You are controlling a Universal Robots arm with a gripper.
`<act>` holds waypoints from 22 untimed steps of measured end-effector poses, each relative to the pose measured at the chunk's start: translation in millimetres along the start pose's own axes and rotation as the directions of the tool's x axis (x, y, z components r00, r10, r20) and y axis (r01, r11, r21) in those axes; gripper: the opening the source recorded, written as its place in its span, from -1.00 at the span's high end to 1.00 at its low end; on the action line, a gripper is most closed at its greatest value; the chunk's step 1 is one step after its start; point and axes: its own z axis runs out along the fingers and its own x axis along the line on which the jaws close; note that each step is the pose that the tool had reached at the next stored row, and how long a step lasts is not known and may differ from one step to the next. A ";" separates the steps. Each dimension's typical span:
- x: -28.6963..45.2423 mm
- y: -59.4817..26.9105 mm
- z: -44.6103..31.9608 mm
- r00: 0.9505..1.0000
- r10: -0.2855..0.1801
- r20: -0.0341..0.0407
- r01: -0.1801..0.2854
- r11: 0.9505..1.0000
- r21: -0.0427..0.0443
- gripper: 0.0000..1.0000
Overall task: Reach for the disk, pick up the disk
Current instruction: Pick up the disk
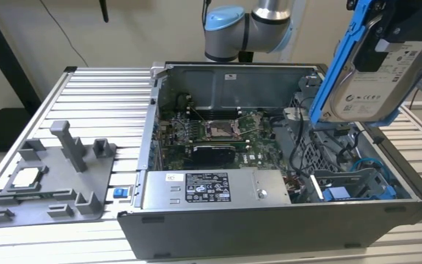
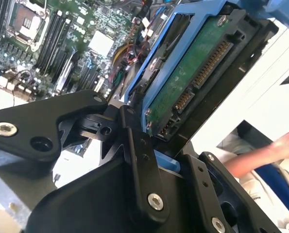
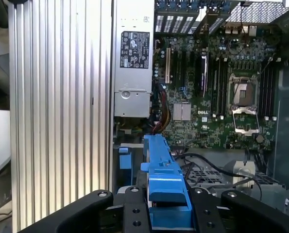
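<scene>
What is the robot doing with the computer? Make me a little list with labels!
robot part: gripper, shut on the disk
held thing: disk, silver-grey with a white label, in a blue bracket
where it is: lifted above the open computer case, at the exterior view's right
disk underside: green circuit board in the second wrist view
inside case: motherboard, power supply
on table: grey holder tray at the exterior view's left
also there: a person's arm

One disk (image 1: 376, 77) in its blue bracket, one open computer case (image 1: 270, 220), one power supply box (image 1: 215, 188), one grey fixture plate (image 1: 50, 181) — and one small square chip (image 1: 25, 177) on it.
</scene>
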 end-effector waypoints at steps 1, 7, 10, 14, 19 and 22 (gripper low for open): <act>0.2 -0.1 1.5 1.000 0.000 0.000 0.000 1.000 0.000 1.00; 0.8 -4.8 9.8 1.000 0.000 0.000 0.000 1.000 0.000 1.00; 1.0 -9.6 13.6 1.000 0.000 0.000 0.000 1.000 0.000 1.00; 1.1 -15.7 18.5 1.000 0.000 0.000 0.000 1.000 0.000 1.00; 1.5 -19.4 25.3 1.000 0.000 0.000 0.000 1.000 0.000 1.00; 1.6 -20.1 28.5 1.000 0.000 0.000 0.000 1.000 0.000 1.00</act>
